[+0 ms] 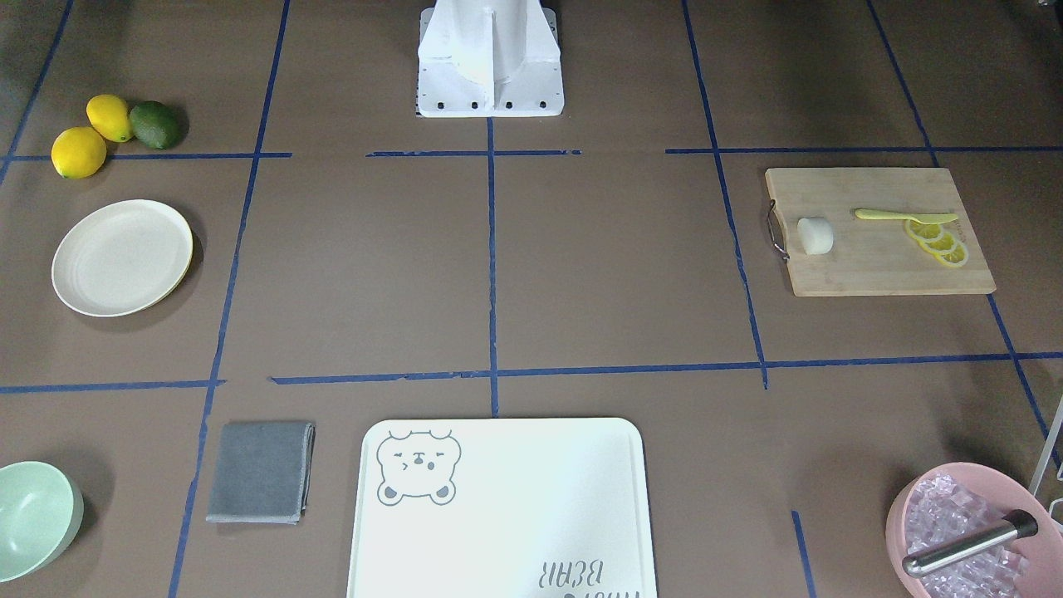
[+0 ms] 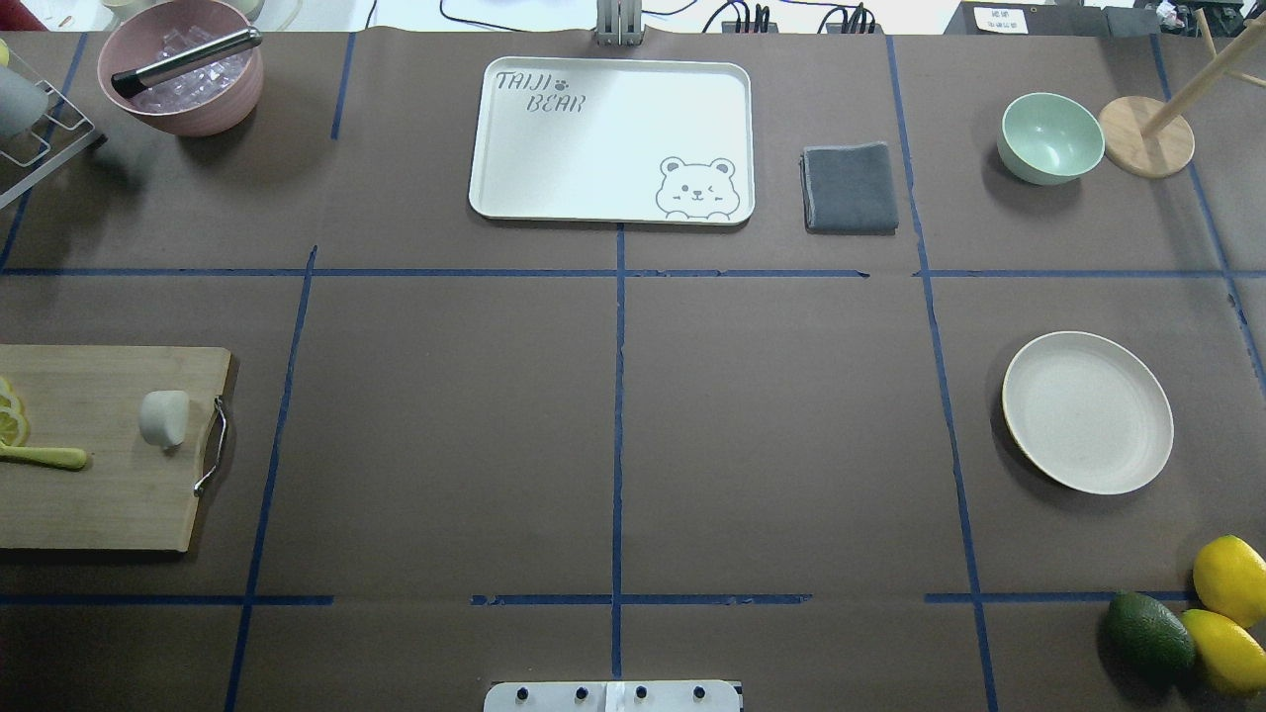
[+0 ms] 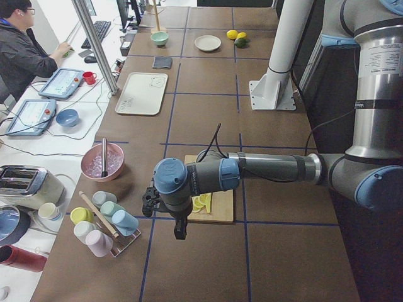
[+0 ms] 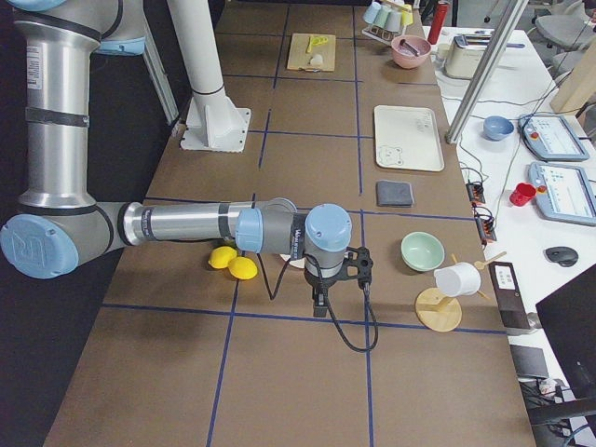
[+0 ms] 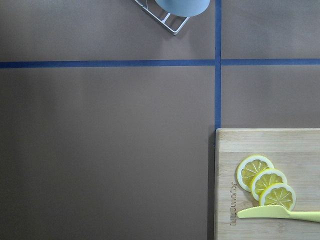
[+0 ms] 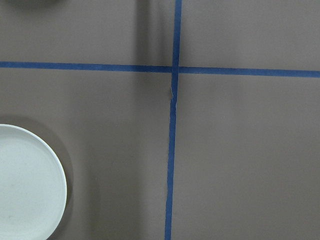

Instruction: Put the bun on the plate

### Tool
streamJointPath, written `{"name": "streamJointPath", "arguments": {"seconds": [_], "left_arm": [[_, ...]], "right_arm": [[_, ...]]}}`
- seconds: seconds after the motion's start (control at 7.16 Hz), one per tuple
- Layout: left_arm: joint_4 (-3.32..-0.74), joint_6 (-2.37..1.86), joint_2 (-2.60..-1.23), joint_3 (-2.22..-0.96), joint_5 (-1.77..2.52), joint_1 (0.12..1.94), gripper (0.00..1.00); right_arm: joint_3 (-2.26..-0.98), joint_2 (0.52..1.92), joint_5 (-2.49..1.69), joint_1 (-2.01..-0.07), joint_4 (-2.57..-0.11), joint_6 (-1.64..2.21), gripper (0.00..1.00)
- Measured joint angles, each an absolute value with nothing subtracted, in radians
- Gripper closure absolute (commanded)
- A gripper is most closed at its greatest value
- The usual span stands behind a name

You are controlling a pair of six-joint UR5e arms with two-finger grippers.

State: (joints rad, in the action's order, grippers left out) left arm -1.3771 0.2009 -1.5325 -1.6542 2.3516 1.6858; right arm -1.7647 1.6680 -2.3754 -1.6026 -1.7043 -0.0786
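The bun [image 1: 815, 235] [image 2: 164, 417] is a small white lump lying on a wooden cutting board [image 1: 880, 270] [image 2: 99, 504], near its metal handle. The round cream plate [image 1: 122, 257] [image 2: 1088, 411] sits bare at the opposite end of the table, and its edge shows in the right wrist view [image 6: 25, 180]. Neither gripper appears in the overhead or front views. The left gripper [image 3: 149, 202] hangs above the table beside the board's end. The right gripper [image 4: 318, 289] hangs near the plate. Both are open.
Lemon slices [image 1: 938, 242] [image 5: 265, 182] and a yellow knife [image 1: 905, 217] share the board. A bear-print tray [image 2: 613, 138], grey cloth [image 2: 849, 188], mint bowl [image 2: 1050, 138] and pink ice bowl [image 2: 183, 69] line the far side. Two lemons and a green fruit [image 2: 1187, 613] lie near the plate.
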Motion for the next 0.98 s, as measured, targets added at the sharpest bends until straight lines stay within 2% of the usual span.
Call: {"name": "streamJointPath", "arguments": {"seconds": [0.98], "left_arm": [[-1.380, 0.205, -1.532, -1.667, 2.355, 1.686, 0.00]], "right_arm": [[-1.778, 1.619, -2.374, -1.591, -1.700, -0.023, 0.01]]}}
